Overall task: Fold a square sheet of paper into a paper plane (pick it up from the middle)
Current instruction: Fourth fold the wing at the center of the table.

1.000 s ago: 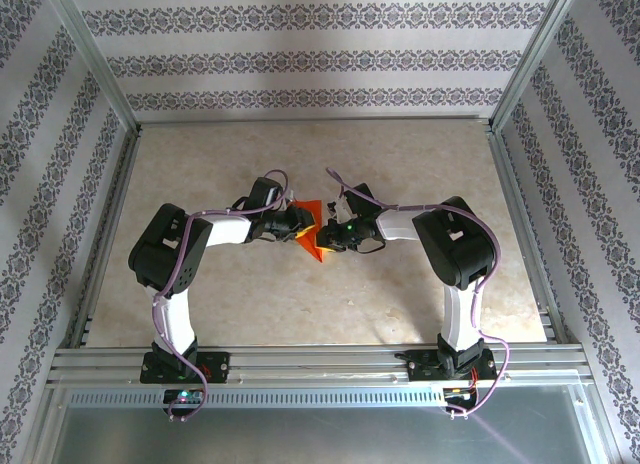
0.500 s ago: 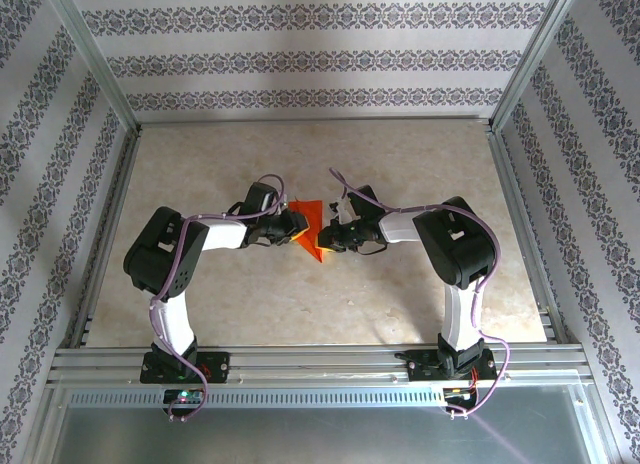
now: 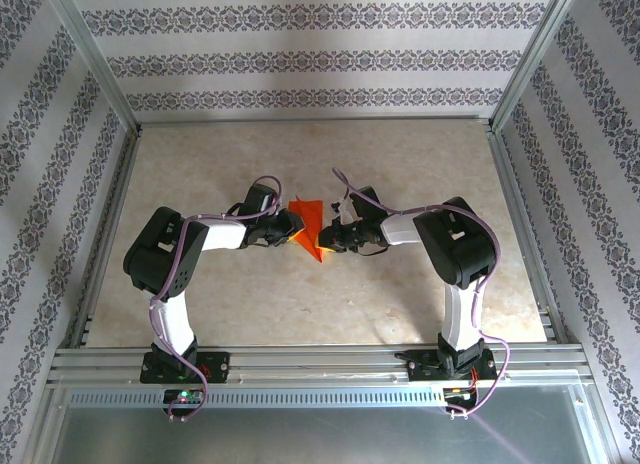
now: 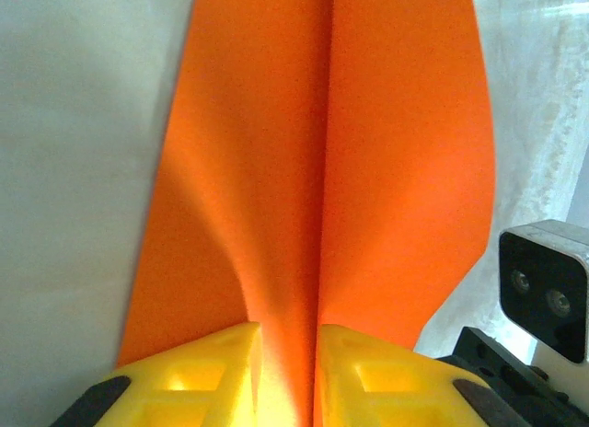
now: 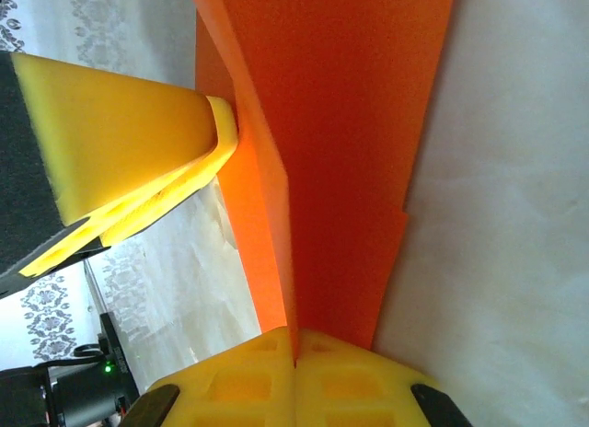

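Both grippers meet at the middle of the top view: the left gripper (image 3: 290,227) and right gripper (image 3: 328,239) flank the orange paper (image 3: 310,222), which sits just above a beige marbled table (image 3: 300,304). Patterned wallpaper (image 3: 300,59) lines three sides inside a metal frame (image 3: 320,362). At this size the paper's folds and both sets of fingertips are hard to make out.

From the left wrist, yellow fingers (image 4: 207,372) at the bottom edge stand part open around a raised crease of the paper (image 4: 396,169), whose far end is cut off by the top edge. Grey blur at left hides the surface there.

From the right wrist, fingers (image 5: 359,381) press together on the paper's (image 5: 340,123) lower edge. A left finger (image 5: 129,151) touches it at upper left, and pale table (image 5: 515,261) lies at right.
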You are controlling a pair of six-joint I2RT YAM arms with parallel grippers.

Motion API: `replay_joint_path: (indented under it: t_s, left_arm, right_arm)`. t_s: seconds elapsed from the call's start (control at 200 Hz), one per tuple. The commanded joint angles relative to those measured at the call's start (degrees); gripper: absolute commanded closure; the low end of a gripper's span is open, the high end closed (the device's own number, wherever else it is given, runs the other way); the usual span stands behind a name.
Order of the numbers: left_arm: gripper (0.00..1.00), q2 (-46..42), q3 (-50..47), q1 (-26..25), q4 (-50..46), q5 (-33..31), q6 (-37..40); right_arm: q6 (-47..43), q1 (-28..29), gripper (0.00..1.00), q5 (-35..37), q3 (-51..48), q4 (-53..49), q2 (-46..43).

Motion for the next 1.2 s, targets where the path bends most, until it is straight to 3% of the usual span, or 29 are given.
replay_joint_path:
  t_s: [0.0, 1.194]
  left_arm:
    - [0.78, 0.9, -0.1, 0.5, -2.0, -1.1, -1.2]
    - [0.79, -0.6, -1.6, 0.3, -2.1, -1.0, -3.9]
  right_arm:
    - [0.1, -1.4, 0.94, 5.6, -2.2, -1.8, 1.0]
    - [2.4, -0.5, 0.95, 2.9, -0.6, -1.5, -3.2]
